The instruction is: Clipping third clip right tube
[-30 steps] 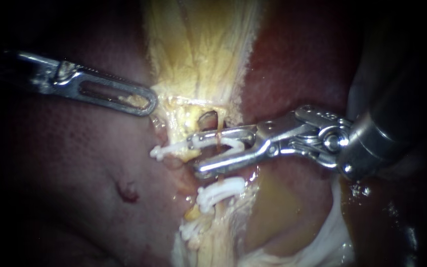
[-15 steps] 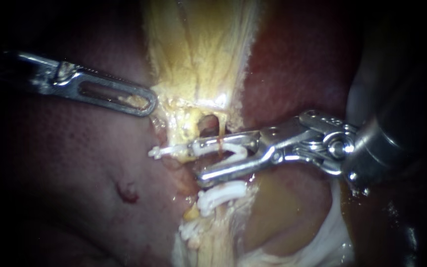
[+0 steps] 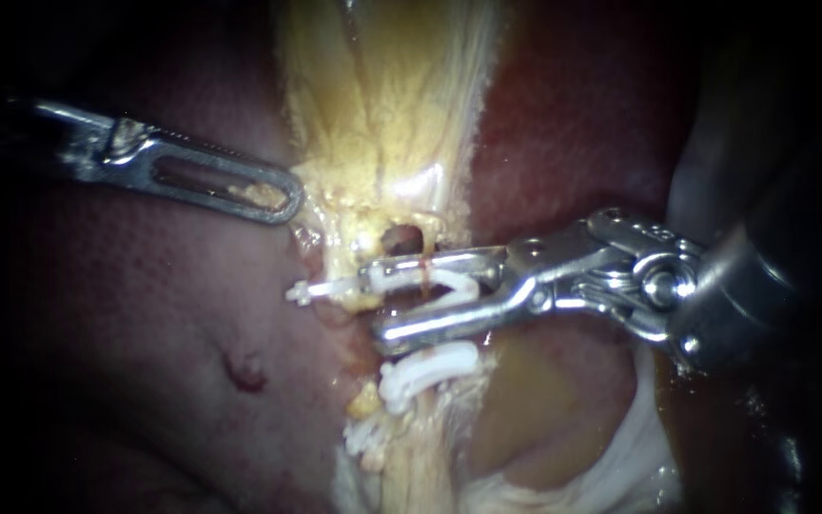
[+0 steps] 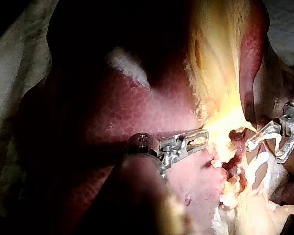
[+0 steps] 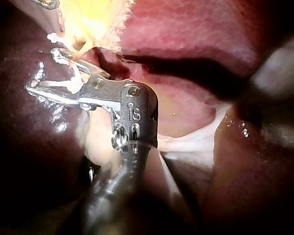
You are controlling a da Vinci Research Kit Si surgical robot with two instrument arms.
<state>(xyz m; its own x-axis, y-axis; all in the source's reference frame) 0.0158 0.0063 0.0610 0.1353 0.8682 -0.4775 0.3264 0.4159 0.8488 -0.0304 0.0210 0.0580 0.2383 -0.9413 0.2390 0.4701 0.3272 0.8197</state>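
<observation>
- R instrument [image 3: 373,305]: jaws stand in a wide V, each one bearing on a leg of the white new clip [image 3: 449,279] loaded between them. So they hold the clip, which isn't squeezed shut.
- Clip's far leg runs along the far jaw and its tip pokes out left past the jaw end.
- Tube [image 3: 422,271]: a thin reddish strand crossing the V from far to near, inside the clip's mouth and approx. mid-length of the jaws. It runs down from the right rim of the hole [image 3: 401,236] in the tissue.
- L instrument [image 3: 273,195]: jaws lie together on the left edge of the yellow tissue [image 3: 382,124], a scrap showing in the slot. It looks to be holding it out to the left.
- Lower clips [image 3: 425,368]: two white ones already closed, nearer the camera than the R jaws. The closer one sits just beside the near jaw.
- Liver [image 3: 145,314] lies either side.
- Change over the last sec: R wrist has slid a little right and nearer, so the jaws lie flatter. The tips stay approx. where they were vs. the tissue, and the gap is no narrower. L instrument and lower clips are unmoved.
- Meaning, I judge: angle is being trimmed, the tube is captured and the clip is not yet fired. The squeeze is what remains.
- Writing: none legible on the tissue or clips. Stamped marks show on the R instrument's wrist in the right wrist view, and I leave them unread.
</observation>
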